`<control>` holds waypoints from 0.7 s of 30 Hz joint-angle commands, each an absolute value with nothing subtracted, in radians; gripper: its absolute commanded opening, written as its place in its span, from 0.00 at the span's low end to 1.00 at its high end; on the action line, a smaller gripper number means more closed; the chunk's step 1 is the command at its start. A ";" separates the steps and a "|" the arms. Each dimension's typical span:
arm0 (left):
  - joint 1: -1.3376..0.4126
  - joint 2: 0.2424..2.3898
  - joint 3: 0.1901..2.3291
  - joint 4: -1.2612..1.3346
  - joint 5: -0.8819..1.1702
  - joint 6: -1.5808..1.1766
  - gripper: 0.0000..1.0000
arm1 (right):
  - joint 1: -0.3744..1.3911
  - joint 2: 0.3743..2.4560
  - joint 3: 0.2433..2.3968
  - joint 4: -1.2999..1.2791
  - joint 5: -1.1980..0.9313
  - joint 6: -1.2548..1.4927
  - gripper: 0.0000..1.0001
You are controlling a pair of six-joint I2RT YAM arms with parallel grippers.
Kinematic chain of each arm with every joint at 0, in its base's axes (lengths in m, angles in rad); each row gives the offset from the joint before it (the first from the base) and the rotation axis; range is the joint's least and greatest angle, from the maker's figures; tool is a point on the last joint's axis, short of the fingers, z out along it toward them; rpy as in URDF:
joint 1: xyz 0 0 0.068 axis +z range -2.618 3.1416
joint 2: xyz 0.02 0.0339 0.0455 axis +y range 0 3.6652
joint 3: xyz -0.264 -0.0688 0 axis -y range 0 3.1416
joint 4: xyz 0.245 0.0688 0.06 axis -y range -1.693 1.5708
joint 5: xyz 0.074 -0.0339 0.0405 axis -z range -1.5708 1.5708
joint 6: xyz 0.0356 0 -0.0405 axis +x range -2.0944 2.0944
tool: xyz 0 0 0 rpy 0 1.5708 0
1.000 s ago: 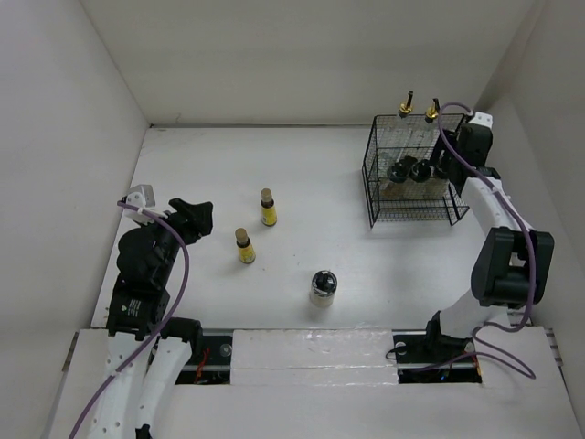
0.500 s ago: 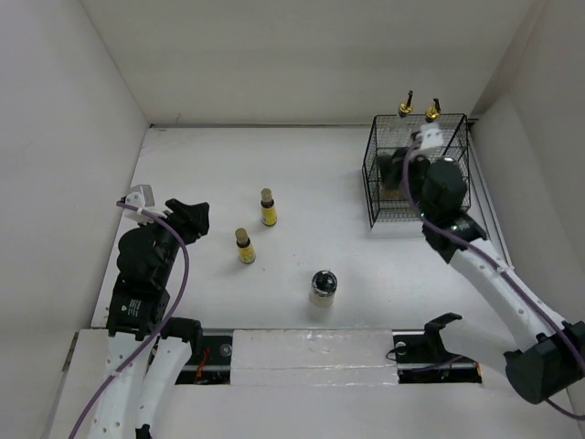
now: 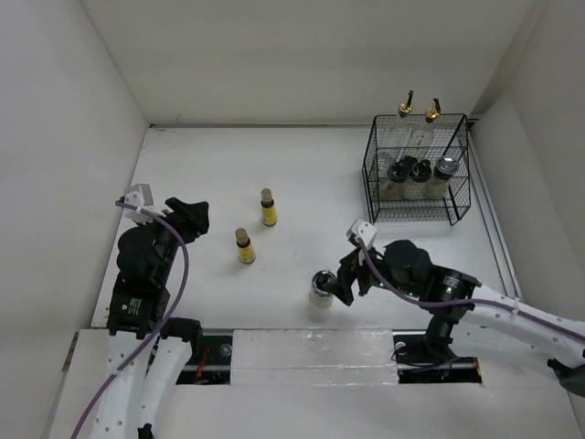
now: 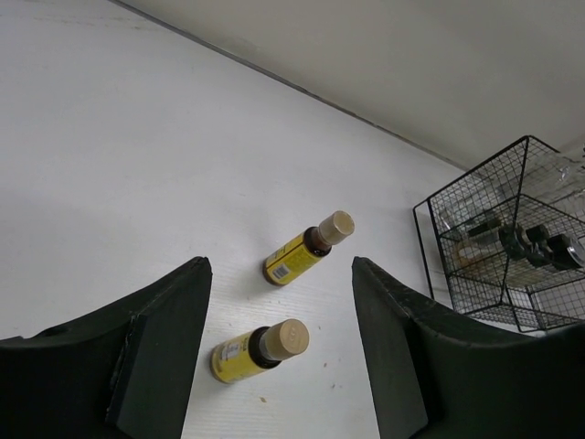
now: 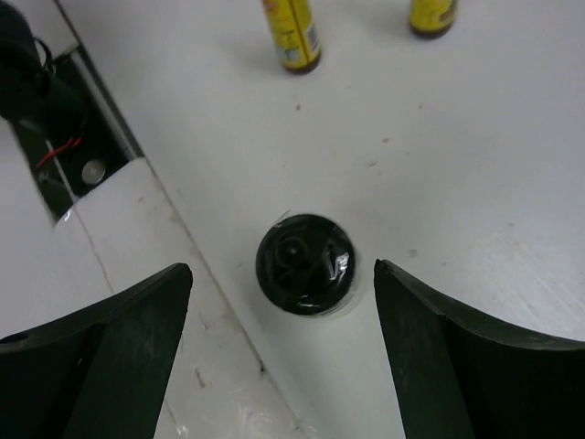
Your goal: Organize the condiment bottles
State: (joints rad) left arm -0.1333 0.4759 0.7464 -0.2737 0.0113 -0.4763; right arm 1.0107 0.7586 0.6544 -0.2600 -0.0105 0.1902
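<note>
black-lidded jar (image 3: 321, 286) stands upright, lid up, just beside the wide-open, empty right end effector (image 3: 337, 280).

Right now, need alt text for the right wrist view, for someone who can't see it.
Seen from above, a round black-lidded jar stands on the white table, centred between the two dark fingers of the open right gripper, which do not touch it. Two yellow bottles stand beyond it, cut off by the top edge.

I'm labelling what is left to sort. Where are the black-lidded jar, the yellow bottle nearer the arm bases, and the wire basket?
black-lidded jar (image 5: 304, 263), right wrist view, centre of its lid.
nearer yellow bottle (image 4: 238, 355), left wrist view, its yellow body.
wire basket (image 3: 368, 174), top external view, its left mesh wall.
</note>
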 commanded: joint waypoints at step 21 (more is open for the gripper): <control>-0.115 0.486 0.749 -0.233 0.051 -0.468 0.60 | 1.167 1.062 0.664 -0.196 0.282 0.248 0.97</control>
